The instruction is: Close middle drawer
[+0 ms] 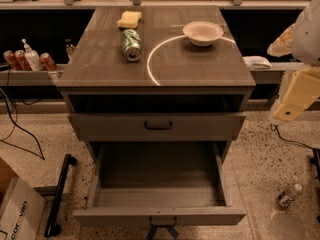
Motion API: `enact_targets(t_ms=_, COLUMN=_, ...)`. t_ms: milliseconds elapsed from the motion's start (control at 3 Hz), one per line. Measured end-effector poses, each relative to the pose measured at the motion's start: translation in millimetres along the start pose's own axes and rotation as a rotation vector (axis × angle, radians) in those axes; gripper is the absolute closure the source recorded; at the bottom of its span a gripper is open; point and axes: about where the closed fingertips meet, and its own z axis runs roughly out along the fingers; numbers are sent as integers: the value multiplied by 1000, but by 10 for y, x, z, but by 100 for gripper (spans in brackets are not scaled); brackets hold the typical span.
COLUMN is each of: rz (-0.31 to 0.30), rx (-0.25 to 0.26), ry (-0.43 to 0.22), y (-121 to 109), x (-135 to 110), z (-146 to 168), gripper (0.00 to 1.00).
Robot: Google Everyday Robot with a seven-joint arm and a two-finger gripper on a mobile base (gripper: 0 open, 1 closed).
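A grey-brown cabinet seen from above. The middle drawer (125, 217) is pulled far out toward the viewer, showing its deep, bare box. The drawer above it (210, 126) sits slightly open. The gripper (160, 231) appears pale at the right edge, beside the cabinet; whether it is open or closed cannot be told. On the surface (200, 66) are a can (131, 44) lying on its side, a yellow sponge (129, 19) and a white bowl (203, 33).

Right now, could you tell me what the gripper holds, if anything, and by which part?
Nothing visible: the gripper hangs at the right edge, clear of the open middle drawer.
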Motion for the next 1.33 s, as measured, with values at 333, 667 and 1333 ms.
enact_targets(t_ms=333, rz=-18, rx=-8, ry=-25, y=180, x=-84, z=136, gripper=43)
enact_targets(t_ms=667, rz=-23, rx=-59, ry=-33, y=455, x=-100, z=561, gripper=64)
enact_targets(t_ms=1333, rz=66, rx=-146, ry=-101, y=811, x=234, z=1803, gripper=100)
